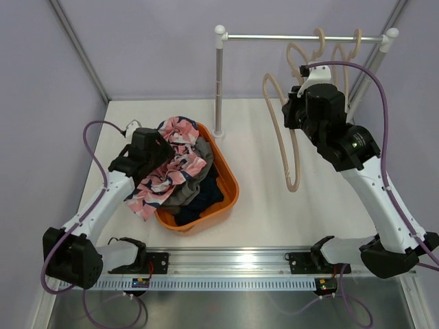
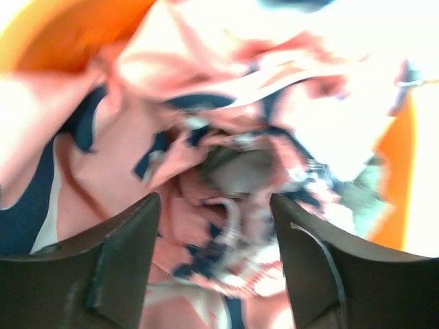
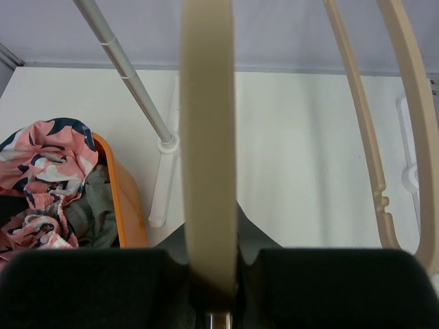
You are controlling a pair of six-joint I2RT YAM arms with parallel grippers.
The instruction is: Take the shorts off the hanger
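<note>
Hovering over the orange basket [image 1: 230,185] at about nine o'clock on the table [image 1: 274,205], the left gripper [image 2: 211,205] is holding its jaws well apart, and the pink patterned shorts [image 1: 168,175] are lying bunched just beyond its fingertips in a blurred wrist view; whether the fingers are touching the cloth I cannot tell. The pink shorts are sitting on top of the pile and spilling over the basket's rim toward eight o'clock. The grey shorts [image 1: 188,190] are lying beneath them, and the dark navy shorts [image 1: 204,201] are showing at the bottom of the basket toward five o'clock. At about two o'clock the right gripper [image 3: 209,257] is clamping its jaws together on a bare beige hanger [image 3: 208,137], which is hanging down from it in a long loop above the table. Behind it, at twelve o'clock, the metal rail [image 1: 302,38] is carrying two more beige hangers [image 1: 346,55], and the rack's upright post [image 1: 219,82] is standing just beside the basket's far end.
</note>
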